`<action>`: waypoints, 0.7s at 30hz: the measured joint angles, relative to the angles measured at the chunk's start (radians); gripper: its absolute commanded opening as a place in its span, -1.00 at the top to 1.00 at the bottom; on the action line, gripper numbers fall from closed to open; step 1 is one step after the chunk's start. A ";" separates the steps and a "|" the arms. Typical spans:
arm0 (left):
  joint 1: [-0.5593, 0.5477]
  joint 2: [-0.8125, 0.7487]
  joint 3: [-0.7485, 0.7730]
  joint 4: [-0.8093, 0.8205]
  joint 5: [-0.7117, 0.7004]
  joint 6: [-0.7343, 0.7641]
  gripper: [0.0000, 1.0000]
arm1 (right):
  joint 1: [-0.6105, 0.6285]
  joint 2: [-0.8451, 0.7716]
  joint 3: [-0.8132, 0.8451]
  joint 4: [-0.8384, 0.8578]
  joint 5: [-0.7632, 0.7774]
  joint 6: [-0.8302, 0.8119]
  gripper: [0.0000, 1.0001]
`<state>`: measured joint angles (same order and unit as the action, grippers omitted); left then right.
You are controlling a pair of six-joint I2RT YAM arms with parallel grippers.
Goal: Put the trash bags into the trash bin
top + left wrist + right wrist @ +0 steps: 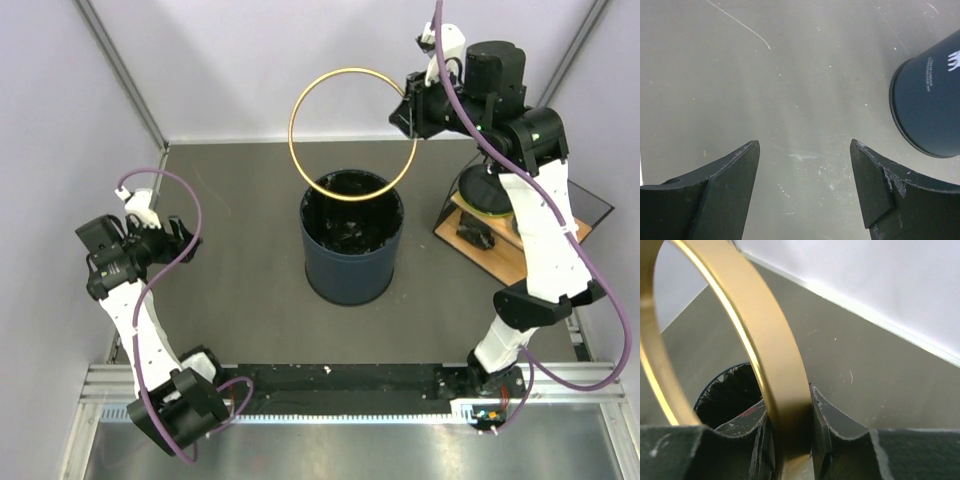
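Note:
The navy trash bin (352, 265) stands upright at the table's middle. Crinkly black trash bag film (350, 205) lines its inside and mouth. The bin's gold rim ring (291, 120) is off the bin, held tilted in the air above and behind it. My right gripper (405, 108) is shut on the ring's right side. In the right wrist view the ring (770, 350) runs between my fingers (790, 440), with the bag-lined bin mouth (730, 390) below. My left gripper (185, 235) is open and empty over the table at the left, with the bin (932, 100) to its right.
A wooden board (500, 245) carrying a round yellow-and-black object (482, 195) lies at the right behind the right arm, with a dark tray (592, 205) beside it. Lilac walls close in the back and both sides.

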<state>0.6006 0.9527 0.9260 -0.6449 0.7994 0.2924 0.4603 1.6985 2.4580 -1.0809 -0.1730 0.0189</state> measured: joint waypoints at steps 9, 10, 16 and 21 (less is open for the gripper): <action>-0.062 0.006 0.100 -0.045 0.114 0.019 -0.53 | -0.003 0.004 -0.095 -0.002 -0.068 0.001 1.00; -0.082 0.005 0.120 -0.045 0.121 0.014 -0.52 | -0.005 0.004 -0.110 0.001 -0.089 0.010 1.00; -0.308 0.008 0.252 -0.026 0.111 -0.019 -0.52 | -0.019 -0.016 -0.259 -0.010 -0.116 -0.031 0.99; -0.420 0.045 0.357 0.032 0.101 -0.084 -0.51 | -0.019 0.042 -0.254 -0.065 -0.098 -0.129 0.90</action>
<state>0.1802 0.9974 1.2831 -0.6132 0.9005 0.2081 0.4416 1.7409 2.2044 -1.1458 -0.2714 -0.1104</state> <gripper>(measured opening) 0.762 0.078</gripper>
